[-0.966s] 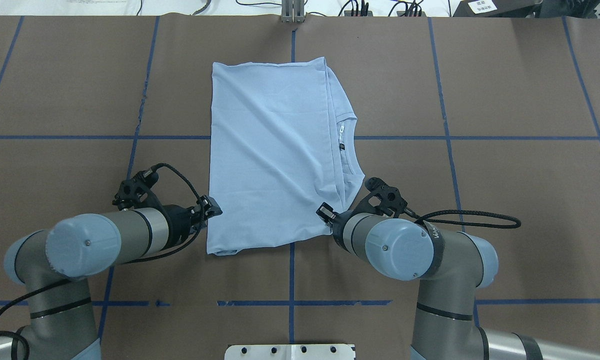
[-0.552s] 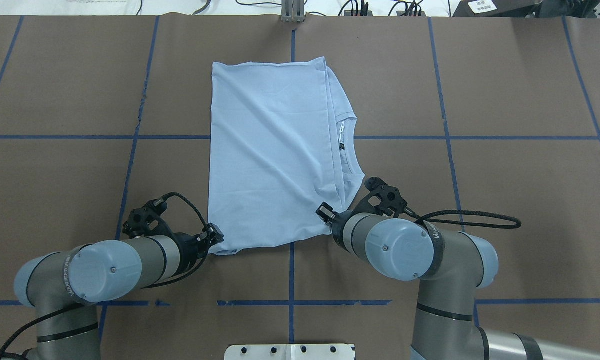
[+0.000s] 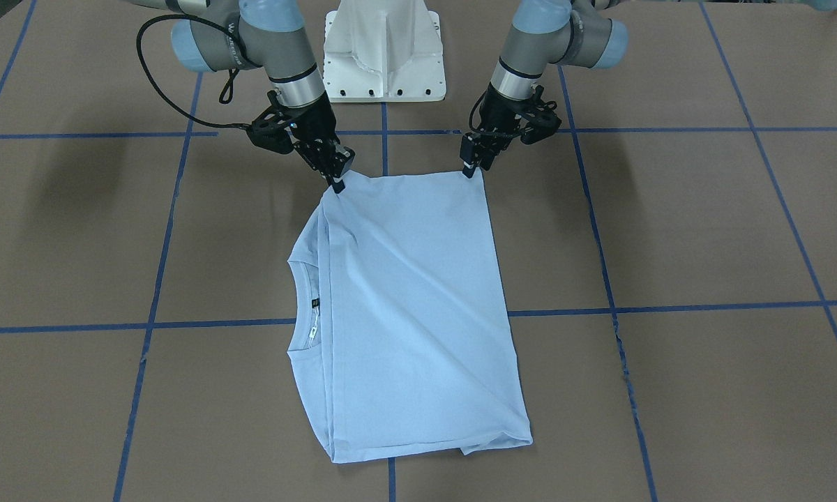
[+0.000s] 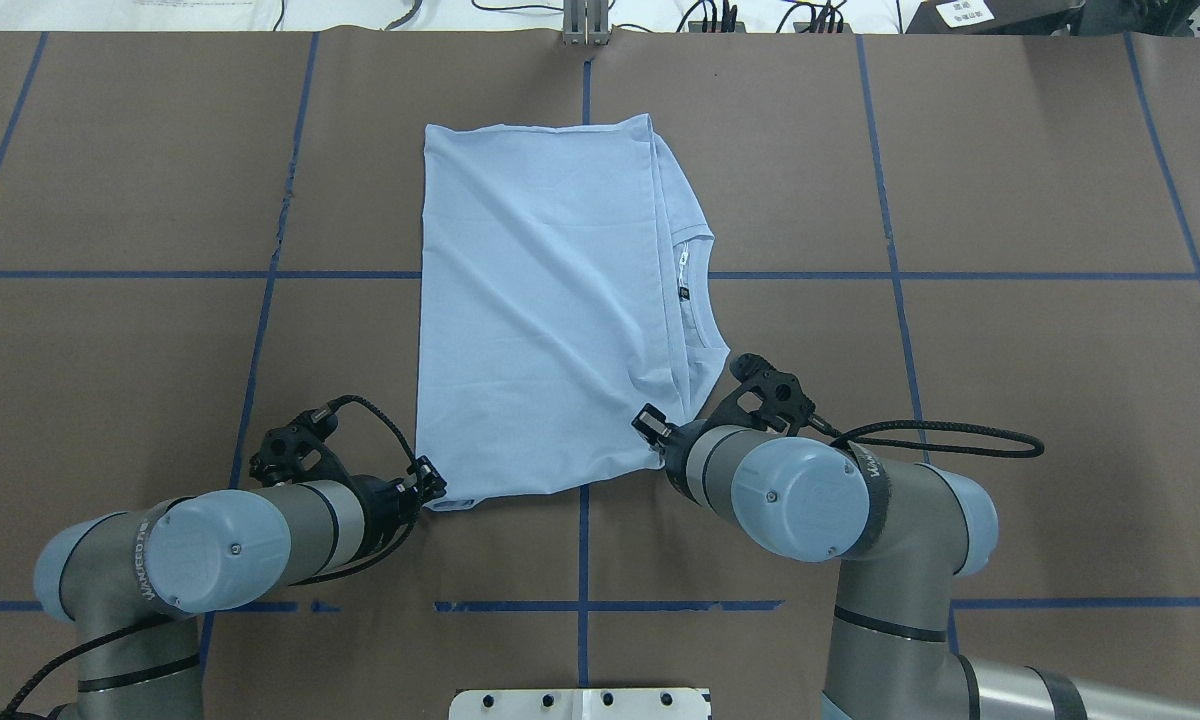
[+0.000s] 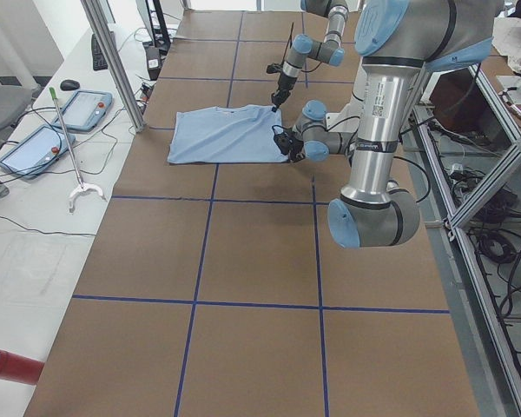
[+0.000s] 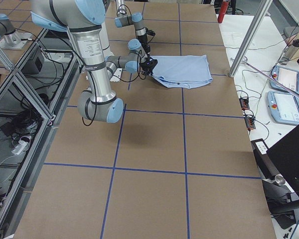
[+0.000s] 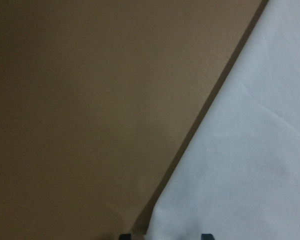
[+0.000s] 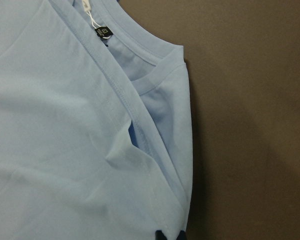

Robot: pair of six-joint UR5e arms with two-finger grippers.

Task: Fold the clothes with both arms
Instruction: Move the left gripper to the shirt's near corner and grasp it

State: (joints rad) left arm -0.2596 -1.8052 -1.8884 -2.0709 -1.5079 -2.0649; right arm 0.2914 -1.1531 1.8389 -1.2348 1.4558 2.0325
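Observation:
The light blue T-shirt lies folded lengthwise on the brown table, with the collar and dark neck label on its right side. Its chest print is hidden. My left gripper is at the shirt's near left corner. In the left wrist view its fingertips stand apart, with the shirt edge between them. My right gripper is shut on the near right corner of the shirt. In the front-facing view the left gripper and right gripper sit at the shirt's two top corners.
The white pedestal base stands between the arms at the table's near edge. Blue tape lines grid the brown table. A metal post and tablets stand beyond the far edge, with cables along it.
My left arm has moved back along the shirt's left edge, from its side to the near left corner. The right arm and the shirt have not moved.

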